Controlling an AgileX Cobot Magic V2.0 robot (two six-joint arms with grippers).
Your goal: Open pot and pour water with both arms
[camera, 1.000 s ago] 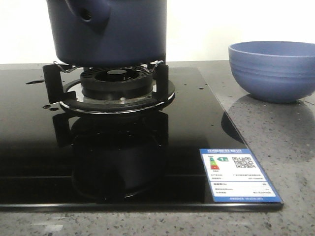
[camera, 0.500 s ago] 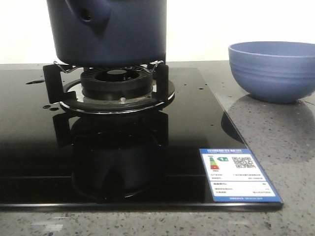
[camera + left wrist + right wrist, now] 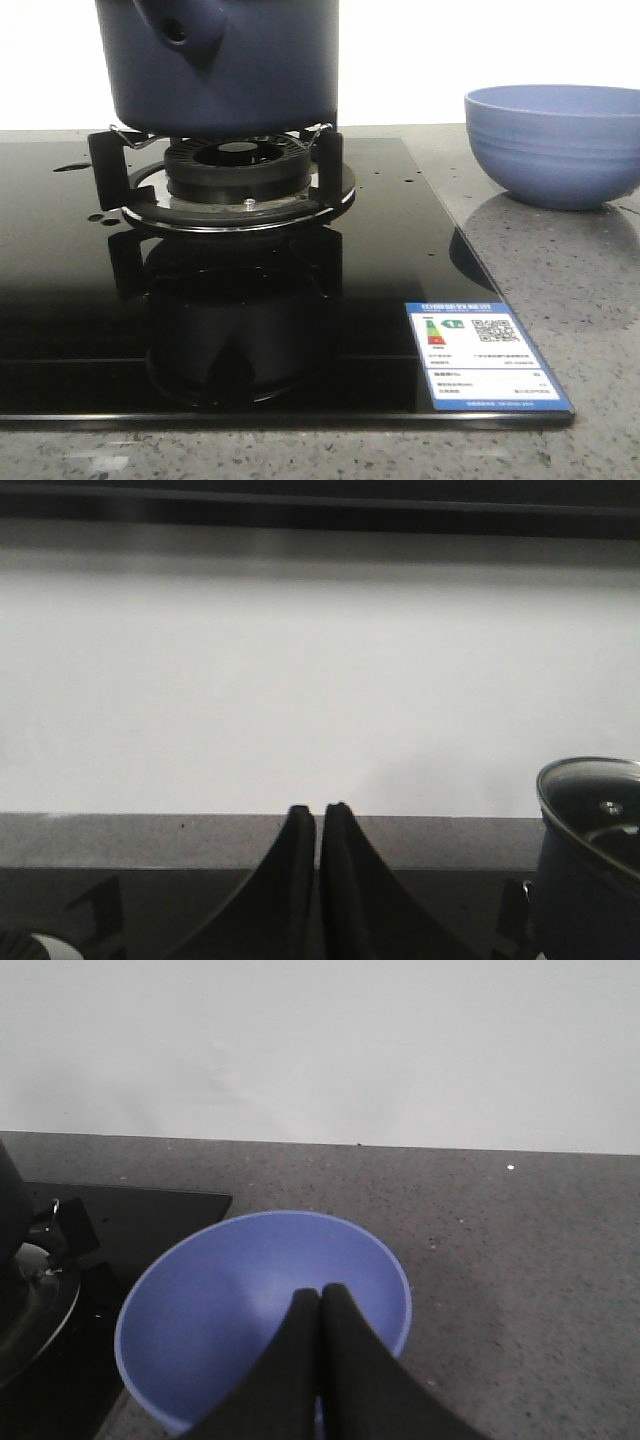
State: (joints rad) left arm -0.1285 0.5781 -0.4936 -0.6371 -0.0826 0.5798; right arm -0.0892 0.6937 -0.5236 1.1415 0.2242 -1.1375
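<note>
The dark navy-blue pot (image 3: 225,65) stands on the black burner grate (image 3: 235,170) of the stove, its hollow stub (image 3: 180,30) on the near left side. In the left wrist view the pot (image 3: 590,870) shows at the edge with a glass lid (image 3: 595,805) on it. My left gripper (image 3: 319,810) is shut and empty, level with the stove and off to the pot's side. My right gripper (image 3: 321,1292) is shut and empty, in front of the light-blue bowl (image 3: 262,1310). Neither gripper shows in the front view.
The light-blue ribbed bowl (image 3: 553,143) stands on the grey speckled counter (image 3: 560,270) right of the black glass cooktop (image 3: 60,300). An energy label (image 3: 485,355) is stuck on the cooktop's front right corner. A white wall is behind.
</note>
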